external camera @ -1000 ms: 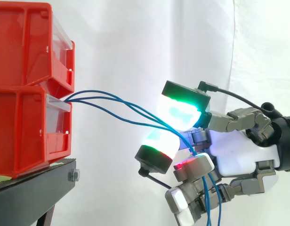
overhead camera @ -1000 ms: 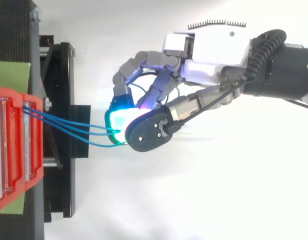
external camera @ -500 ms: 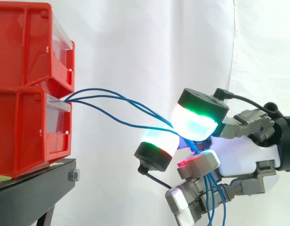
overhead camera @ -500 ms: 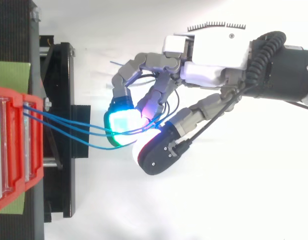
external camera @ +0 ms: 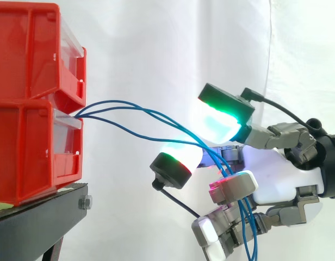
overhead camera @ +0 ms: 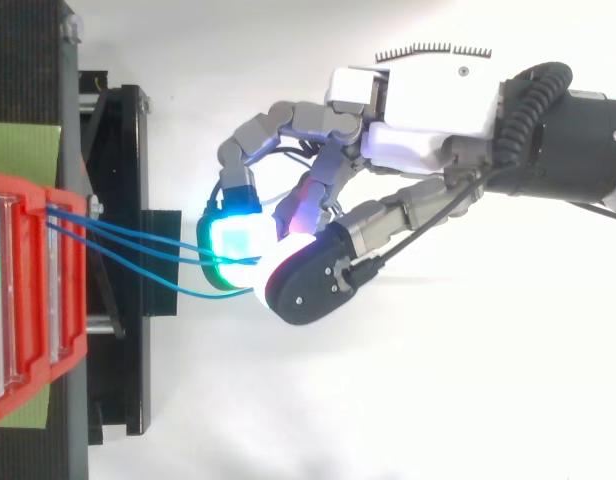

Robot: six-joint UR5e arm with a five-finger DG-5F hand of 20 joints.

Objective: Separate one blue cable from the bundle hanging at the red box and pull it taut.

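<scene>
White curtain (external camera: 156,49) behind black stand (external camera: 31,225)

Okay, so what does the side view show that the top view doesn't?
Side view: height. The upper red bin sits on the lower red bin. The blue cables leave the lower one, arc across, bend behind a curled finger of the hand and hang down past its palm.
Top view: sideways spread. The strands part toward the hand, one bowing out wide of the others.
Both: the cables run from bin to hand, all slack, none pulled straight, and the black stand carries the bins.
</scene>
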